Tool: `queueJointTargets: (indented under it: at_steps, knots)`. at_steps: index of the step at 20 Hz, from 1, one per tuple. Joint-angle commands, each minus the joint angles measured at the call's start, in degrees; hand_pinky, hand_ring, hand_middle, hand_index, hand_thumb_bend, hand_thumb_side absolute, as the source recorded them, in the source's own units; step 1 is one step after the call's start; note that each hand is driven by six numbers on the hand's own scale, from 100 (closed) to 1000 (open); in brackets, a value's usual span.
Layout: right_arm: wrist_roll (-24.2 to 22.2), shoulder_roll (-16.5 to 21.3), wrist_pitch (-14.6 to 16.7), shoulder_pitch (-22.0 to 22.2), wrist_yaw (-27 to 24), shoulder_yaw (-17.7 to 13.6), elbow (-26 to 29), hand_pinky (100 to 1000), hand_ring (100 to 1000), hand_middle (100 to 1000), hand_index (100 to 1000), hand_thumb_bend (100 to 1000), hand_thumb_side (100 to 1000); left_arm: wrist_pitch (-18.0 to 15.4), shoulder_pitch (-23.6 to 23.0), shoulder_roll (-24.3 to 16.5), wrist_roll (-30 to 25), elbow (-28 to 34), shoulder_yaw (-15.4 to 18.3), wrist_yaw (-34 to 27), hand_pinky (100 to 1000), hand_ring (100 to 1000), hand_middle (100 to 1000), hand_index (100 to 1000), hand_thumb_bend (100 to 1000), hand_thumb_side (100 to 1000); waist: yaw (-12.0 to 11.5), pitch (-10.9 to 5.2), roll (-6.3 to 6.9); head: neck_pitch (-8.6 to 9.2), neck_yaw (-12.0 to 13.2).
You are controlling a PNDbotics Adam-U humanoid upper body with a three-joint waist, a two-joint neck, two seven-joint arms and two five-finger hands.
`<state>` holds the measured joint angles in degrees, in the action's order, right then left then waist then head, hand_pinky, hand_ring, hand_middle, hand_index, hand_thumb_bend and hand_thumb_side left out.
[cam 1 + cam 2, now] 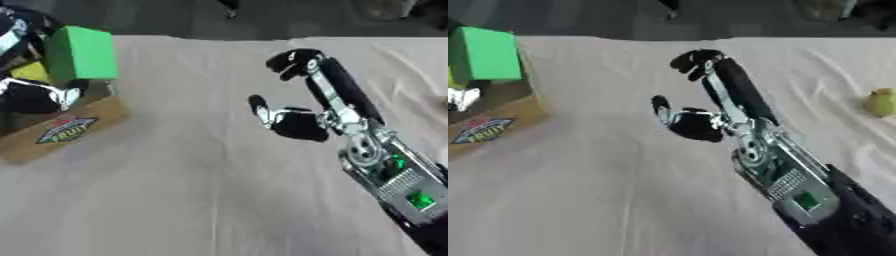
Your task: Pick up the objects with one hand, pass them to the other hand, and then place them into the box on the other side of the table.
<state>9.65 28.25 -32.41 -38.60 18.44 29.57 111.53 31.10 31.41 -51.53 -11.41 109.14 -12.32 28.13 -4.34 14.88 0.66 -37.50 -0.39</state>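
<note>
My right hand [337,95] reaches from the lower right over the middle of the cloth-covered table. Its fingers [296,61] stretch toward the far edge with the tips bent a little. The thumb [262,112] sticks out to the left, and nothing is held. A cardboard box [66,129] stands at the left edge. Above it are a green block [80,54], something yellow [31,72] and black-and-white shapes [33,95]. Those shapes are my left hand. A yellow-green fruit [879,102] lies on the cloth at the far right.
A beige cloth [192,190] covers the table, with a crease running down its middle. The table's far edge [210,37] meets a dark floor. My right forearm [394,180] crosses the lower right corner.
</note>
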Motion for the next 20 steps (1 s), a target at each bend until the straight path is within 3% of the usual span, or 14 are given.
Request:
queueJointTargets:
  at_steps: [1,2,5,6,7,20]
  knots:
    - [0.91,1.79,-0.52,-0.26,0.39,-1.88,2.07,837,701,659,742,343,203,0.72,-0.36,-2.85,1.93,-2.06,2.75,0.48,624,617,455,466,100,100,-0.09,-1.5,0.13,0.8,0.96]
    - [1.23,1.96,-0.77,-0.12,0.29,-2.27,2.29,836,700,657,741,395,184,1.0,-0.72,-2.95,2.39,-3.12,3.16,0.45,623,617,454,466,100,100,-0.12,-1.51,0.11,0.84,1.25]
    - [2.21,2.5,-1.35,0.19,-0.39,-3.25,2.81,836,699,654,739,393,184,1.45,-1.4,-3.01,3.68,-6.08,4.07,0.25,622,616,454,466,100,100,-0.15,-1.6,0.0,0.95,1.92]
    - [2.51,2.68,-1.46,0.25,-0.56,-3.53,2.94,836,698,654,738,333,200,1.52,-1.53,-3.0,4.0,-6.95,4.26,0.25,624,617,455,466,100,100,-0.16,-1.63,-0.04,0.99,2.12]
    - [2.8,2.84,-1.56,0.32,-0.64,-3.81,3.0,836,698,652,738,381,182,1.58,-1.63,-2.97,4.25,-7.82,4.4,0.25,623,617,455,466,100,100,-0.16,-1.66,-0.08,1.04,2.31]
    - [4.7,3.63,-1.33,1.09,-0.89,-5.73,3.06,835,697,650,737,390,180,1.52,-0.14,-1.33,4.94,-17.88,4.23,0.72,630,620,467,500,100,100,0.07,-2.06,-0.5,1.46,5.26]
